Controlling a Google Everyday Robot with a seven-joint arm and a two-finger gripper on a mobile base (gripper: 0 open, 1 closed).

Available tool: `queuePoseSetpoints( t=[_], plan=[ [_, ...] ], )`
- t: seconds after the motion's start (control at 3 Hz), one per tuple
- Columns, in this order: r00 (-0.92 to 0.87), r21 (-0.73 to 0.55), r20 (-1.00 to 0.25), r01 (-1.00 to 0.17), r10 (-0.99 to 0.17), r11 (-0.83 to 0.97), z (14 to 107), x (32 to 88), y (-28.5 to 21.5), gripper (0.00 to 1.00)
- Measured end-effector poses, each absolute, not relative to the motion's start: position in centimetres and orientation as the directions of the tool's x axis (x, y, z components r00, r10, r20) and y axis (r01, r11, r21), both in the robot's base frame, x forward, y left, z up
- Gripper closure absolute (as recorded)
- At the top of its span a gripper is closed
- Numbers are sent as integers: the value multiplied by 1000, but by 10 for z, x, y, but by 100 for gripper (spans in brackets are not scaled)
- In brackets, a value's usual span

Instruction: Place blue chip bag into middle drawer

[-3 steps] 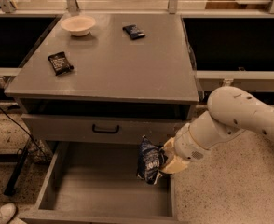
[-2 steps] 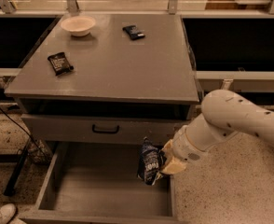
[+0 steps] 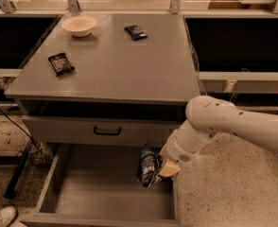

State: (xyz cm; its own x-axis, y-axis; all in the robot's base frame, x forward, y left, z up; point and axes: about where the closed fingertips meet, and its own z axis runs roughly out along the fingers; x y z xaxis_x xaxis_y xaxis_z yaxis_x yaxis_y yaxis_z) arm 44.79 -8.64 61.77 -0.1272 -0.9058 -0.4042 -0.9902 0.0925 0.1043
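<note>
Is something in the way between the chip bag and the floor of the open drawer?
Nothing visible is. The gripper holds the chip bag over the right side of the drawer, close to its right wall, and no object shows on the floor below the bag.

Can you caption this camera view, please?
Gripper holds blue chip bag above the open middle drawer, near its right wall.

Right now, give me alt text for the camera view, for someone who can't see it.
The robot's gripper holds the blue chip bag upright at the right rear of the open middle drawer. Above, a drawer front with a black handle sits under a grey cabinet top bearing a bowl, a black packet and a small blue wrapper.
</note>
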Motion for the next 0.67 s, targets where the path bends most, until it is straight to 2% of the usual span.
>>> queuePoseSetpoints(
  t=[0.67],
  plan=[
    [-160,150,-429,-983,-889,105,588,446,-88,100]
  ],
)
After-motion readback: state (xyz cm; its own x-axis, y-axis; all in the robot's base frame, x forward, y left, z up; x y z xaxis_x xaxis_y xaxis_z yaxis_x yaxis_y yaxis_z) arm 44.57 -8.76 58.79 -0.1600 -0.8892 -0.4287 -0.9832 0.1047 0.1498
